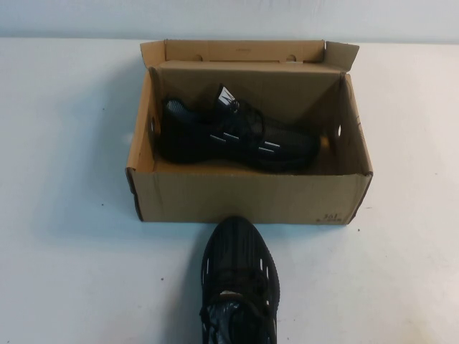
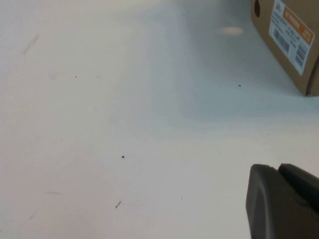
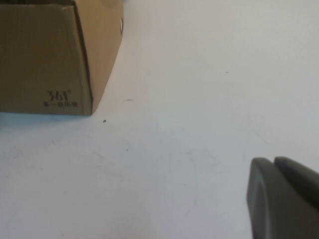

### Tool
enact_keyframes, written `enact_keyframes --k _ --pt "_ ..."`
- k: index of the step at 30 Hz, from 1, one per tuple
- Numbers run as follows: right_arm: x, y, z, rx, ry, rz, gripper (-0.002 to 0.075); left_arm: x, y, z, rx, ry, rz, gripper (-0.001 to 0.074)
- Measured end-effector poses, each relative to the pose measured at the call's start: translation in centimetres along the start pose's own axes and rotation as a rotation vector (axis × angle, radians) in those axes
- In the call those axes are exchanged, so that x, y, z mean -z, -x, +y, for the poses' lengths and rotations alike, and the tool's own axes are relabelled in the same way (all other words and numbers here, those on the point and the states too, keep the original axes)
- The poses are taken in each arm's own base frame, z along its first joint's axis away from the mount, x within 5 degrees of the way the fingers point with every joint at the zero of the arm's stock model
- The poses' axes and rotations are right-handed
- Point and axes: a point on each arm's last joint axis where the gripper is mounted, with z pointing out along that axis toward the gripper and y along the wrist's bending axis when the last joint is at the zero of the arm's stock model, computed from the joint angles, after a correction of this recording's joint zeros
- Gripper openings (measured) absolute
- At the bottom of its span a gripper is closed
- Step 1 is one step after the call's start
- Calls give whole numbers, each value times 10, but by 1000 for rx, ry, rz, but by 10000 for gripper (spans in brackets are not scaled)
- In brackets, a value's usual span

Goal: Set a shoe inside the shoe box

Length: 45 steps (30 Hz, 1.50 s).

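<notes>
White bench (image 1: 64, 215) with one brown shoe box (image 1: 244, 197) on it, lid flapped back. The near corner reads "361" with tiny print under it, and one end has an orange-and-white barcode label (image 2: 290, 31). Two black shoes: one shoe (image 1: 233, 135) lying inside the box, its twin (image 1: 237, 287) on the bench, toe touching the front wall. Left pincer (image 2: 284, 204) and right pincer (image 3: 284, 199) both pressed together, empty, low over bare bench either side of the box.
</notes>
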Motion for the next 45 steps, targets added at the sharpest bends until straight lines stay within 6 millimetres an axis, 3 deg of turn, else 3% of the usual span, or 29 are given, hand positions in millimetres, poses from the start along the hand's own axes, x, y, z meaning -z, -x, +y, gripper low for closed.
enact_keyframes --k 17,29,40,45 --pt "0 2 0 0 -2 -27 -16 0 5 0 8 -4 -60 -1" --pt "9 40 -3 -2 -39 -459 -16 8 37 -2 26 -33 -417 -2" --pt "13 47 -4 -3 -46 -539 -16 9 39 -3 25 -35 -445 -2" --pt "27 64 -6 -9 -68 -789 -16 19 56 -4 50 -61 -657 -2"
